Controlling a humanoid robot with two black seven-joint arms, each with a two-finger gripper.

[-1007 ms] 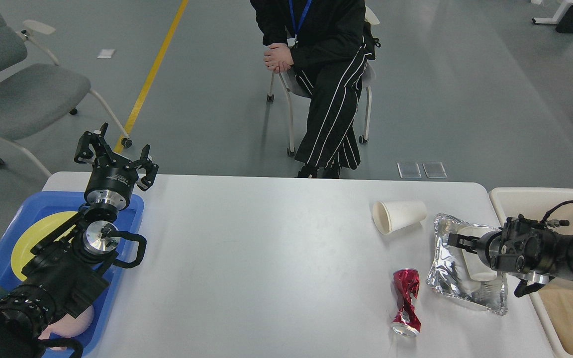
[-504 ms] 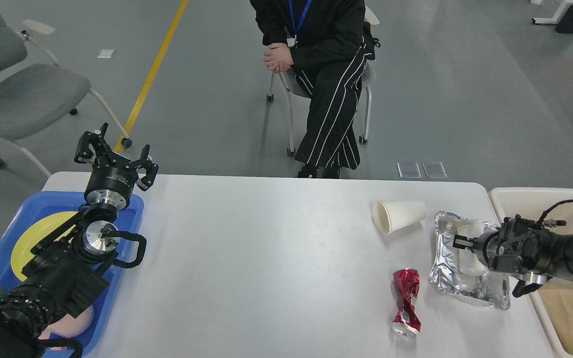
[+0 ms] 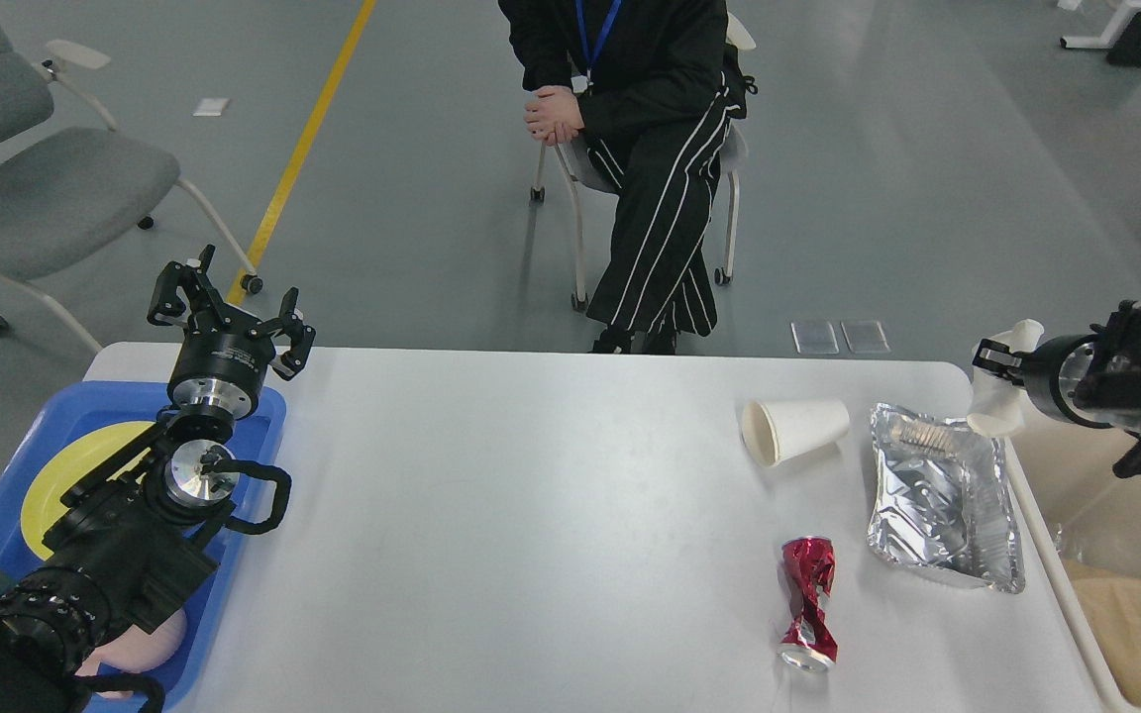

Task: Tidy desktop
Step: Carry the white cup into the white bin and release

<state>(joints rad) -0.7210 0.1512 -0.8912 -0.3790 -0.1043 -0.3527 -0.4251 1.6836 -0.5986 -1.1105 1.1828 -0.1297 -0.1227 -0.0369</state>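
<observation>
The white desktop (image 3: 551, 515) carries a paper cup (image 3: 794, 429) lying on its side, a crushed red can (image 3: 808, 600) and a crumpled foil tray (image 3: 942, 510) at the right. My right gripper (image 3: 998, 364) is raised at the table's far right corner, shut on a white cup-like piece (image 3: 1004, 396) that hangs between the foil tray and the beige bin (image 3: 1115, 495). Over the far end of the blue tray (image 3: 254, 465), my left gripper (image 3: 226, 302) is open and holds nothing.
In the blue tray lie a yellow plate (image 3: 75, 470) and a pink thing (image 3: 159, 639), partly hidden by my left arm. Brown paper (image 3: 1120, 614) lies inside the bin. A seated person (image 3: 640, 149) faces the far edge; a grey chair (image 3: 46, 188) stands at the far left.
My right gripper has lifted the white piece out of the foil tray and carried it up and to the right, toward the bin. The foil tray has settled flat. The left arm has not moved.
</observation>
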